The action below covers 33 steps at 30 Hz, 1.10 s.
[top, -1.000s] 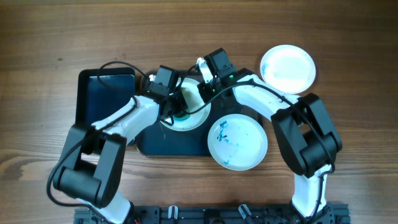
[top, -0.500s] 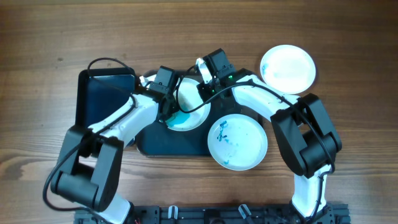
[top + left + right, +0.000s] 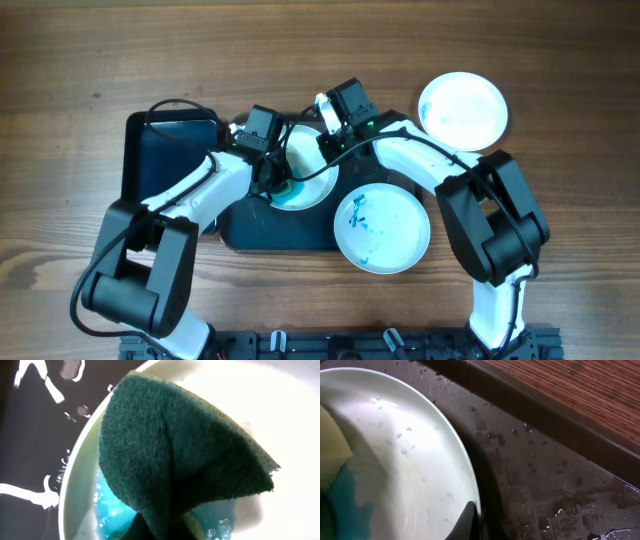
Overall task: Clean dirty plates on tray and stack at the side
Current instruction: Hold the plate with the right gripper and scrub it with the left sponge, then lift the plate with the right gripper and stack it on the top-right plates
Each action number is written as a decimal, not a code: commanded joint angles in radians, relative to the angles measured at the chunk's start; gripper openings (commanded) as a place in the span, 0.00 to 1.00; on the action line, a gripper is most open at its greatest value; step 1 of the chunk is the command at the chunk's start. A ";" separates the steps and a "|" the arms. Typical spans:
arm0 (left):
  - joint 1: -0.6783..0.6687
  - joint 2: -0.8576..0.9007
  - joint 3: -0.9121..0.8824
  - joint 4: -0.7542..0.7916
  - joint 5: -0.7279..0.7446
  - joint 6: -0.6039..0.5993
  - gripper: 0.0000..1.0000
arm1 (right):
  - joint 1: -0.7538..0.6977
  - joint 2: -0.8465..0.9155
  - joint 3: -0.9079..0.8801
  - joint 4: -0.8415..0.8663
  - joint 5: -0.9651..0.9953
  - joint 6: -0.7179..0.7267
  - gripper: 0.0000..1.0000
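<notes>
A white plate (image 3: 312, 172) with wet teal smears lies on the large dark tray (image 3: 270, 232). My left gripper (image 3: 278, 182) is shut on a dark green sponge (image 3: 175, 450) and presses it onto this plate; teal water (image 3: 110, 505) pools beside it. My right gripper (image 3: 328, 150) is shut on the plate's far rim; one finger (image 3: 469, 515) shows over the rim of the plate (image 3: 395, 460). A second plate (image 3: 382, 228) with blue stains sits at the tray's right front. A third, clean-looking plate (image 3: 462, 108) lies on the table at the right.
A smaller deep black tray (image 3: 170, 155) stands left of the large tray, under the left arm's cable. The large tray's wet floor (image 3: 545, 485) and low rim run next to the wooden table (image 3: 580, 390).
My left gripper has slid the sponge a little left across the middle plate, and the teal smear has spread. The right gripper has kept still on the rim.
</notes>
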 commanded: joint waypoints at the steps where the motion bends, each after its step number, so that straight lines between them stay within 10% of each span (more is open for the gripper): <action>1: 0.005 0.035 -0.008 0.044 -0.304 0.001 0.04 | -0.009 0.030 -0.006 -0.011 0.088 -0.018 0.04; 12: 0.032 -0.283 -0.004 0.127 -0.441 -0.003 0.04 | 0.007 -0.048 -0.003 0.063 0.137 -0.166 0.04; 25: 0.288 -0.391 -0.006 -0.165 -0.361 -0.003 0.04 | 0.306 -0.265 -0.003 0.459 1.105 -1.172 0.04; 33: 0.288 -0.391 -0.006 -0.169 -0.360 -0.003 0.04 | 0.351 -0.265 -0.003 0.536 1.192 -1.289 0.04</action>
